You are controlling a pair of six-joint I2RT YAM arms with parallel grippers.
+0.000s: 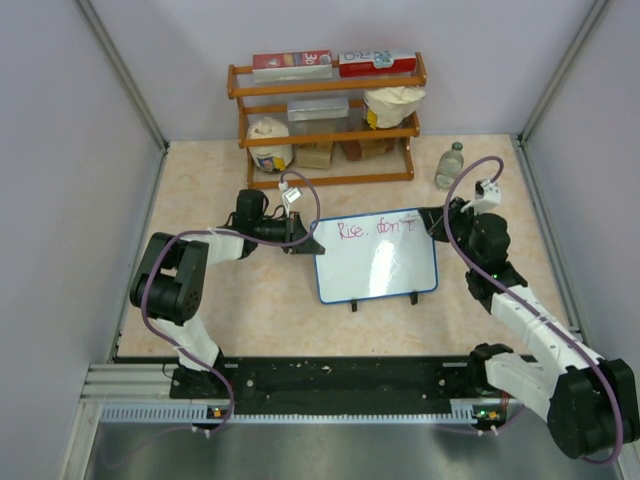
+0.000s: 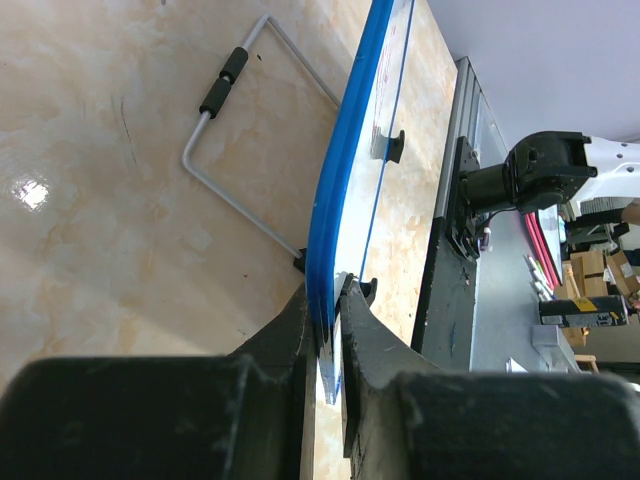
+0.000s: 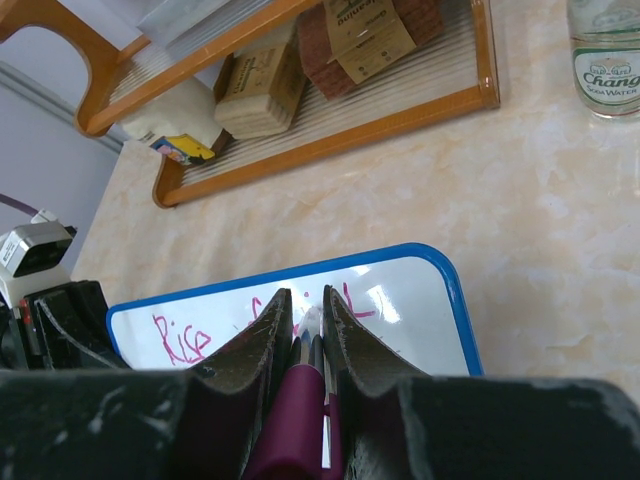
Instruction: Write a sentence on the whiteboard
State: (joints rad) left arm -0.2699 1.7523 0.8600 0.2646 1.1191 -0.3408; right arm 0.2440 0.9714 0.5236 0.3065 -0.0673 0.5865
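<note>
The whiteboard, glossy white in a blue frame with two black feet, stands at a slant mid-table. Pink lettering along its top reads "Rise, don't". My left gripper is shut on the board's left edge; in the left wrist view the blue frame runs between my fingers. My right gripper is over the board's top right corner, shut on a magenta marker whose tip points at the board by the lettering.
A wooden rack with boxes, bags and packets stands behind the board. A glass bottle stands at the back right. A wire stand lies under the board. Grey walls close in both sides.
</note>
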